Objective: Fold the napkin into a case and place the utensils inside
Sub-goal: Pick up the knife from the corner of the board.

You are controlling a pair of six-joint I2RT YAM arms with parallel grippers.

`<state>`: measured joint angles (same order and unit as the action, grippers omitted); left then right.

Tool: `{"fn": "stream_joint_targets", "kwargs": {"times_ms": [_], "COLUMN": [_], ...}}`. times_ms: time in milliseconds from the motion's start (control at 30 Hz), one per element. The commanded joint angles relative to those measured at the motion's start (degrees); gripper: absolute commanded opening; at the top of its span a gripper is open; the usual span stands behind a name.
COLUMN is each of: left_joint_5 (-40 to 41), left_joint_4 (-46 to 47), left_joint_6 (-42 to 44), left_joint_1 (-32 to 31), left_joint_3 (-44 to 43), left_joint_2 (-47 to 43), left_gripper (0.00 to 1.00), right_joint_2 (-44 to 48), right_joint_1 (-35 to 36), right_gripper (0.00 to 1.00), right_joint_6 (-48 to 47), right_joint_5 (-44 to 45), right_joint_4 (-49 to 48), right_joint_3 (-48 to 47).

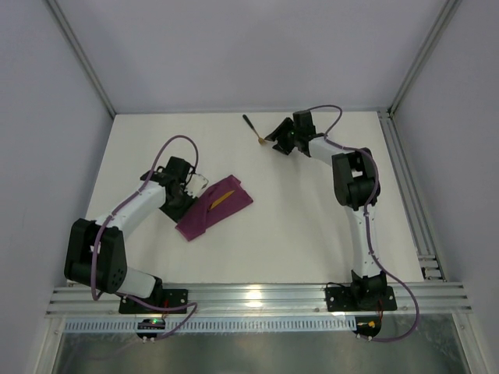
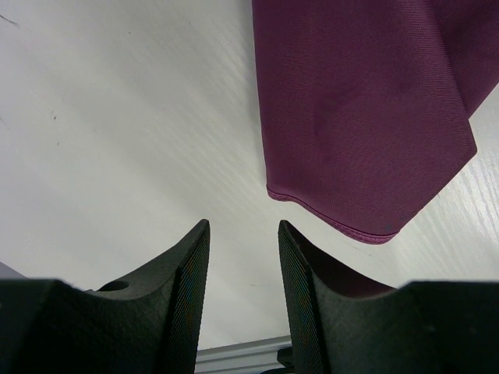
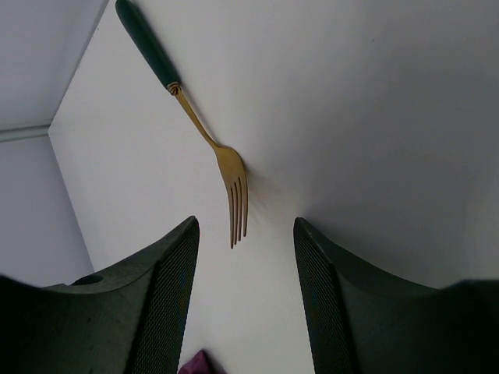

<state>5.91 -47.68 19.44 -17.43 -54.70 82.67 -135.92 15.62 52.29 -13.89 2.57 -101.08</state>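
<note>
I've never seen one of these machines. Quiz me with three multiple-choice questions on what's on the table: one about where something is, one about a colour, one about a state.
1. Where does the napkin lie?
A) beside the left arm
B) beside the right arm
C) against the far wall

2. What colour is the head of the fork?
A) silver
B) gold
C) red

3. How is the fork?
A) lifted in the air
B) tucked in the cloth
C) lying free on the table

Answers:
1 A: the top view shows it right by the left arm.
2 B: the tines shine gold in the right wrist view.
3 C: it rests flat with nothing touching it.
</note>
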Motion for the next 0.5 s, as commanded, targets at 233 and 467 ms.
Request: {"fn": "stream_joint_targets", "kwargs": {"times_ms": [233, 467], "left_joint_5": [-1.9, -1.9], "left_joint_4": [0.0, 0.0], "left_joint_6": [-0.5, -0.5], "left_joint_1": [0.4, 0.4], "left_joint_3": [-0.9, -0.1], "left_joint_2": [-1.3, -1.8], "left_gripper": [0.42, 0.43], "right_joint_2": [-1.3, -2.2], "right_joint_1": [2.3, 2.5], "right_gripper": [0.52, 0.43], "right_joint_6": [11.4, 14.5], "right_joint_5": [0.5, 3.1], "right_joint_4": [-6.3, -7.2], "right_joint_3": [1.8, 3.3]}}
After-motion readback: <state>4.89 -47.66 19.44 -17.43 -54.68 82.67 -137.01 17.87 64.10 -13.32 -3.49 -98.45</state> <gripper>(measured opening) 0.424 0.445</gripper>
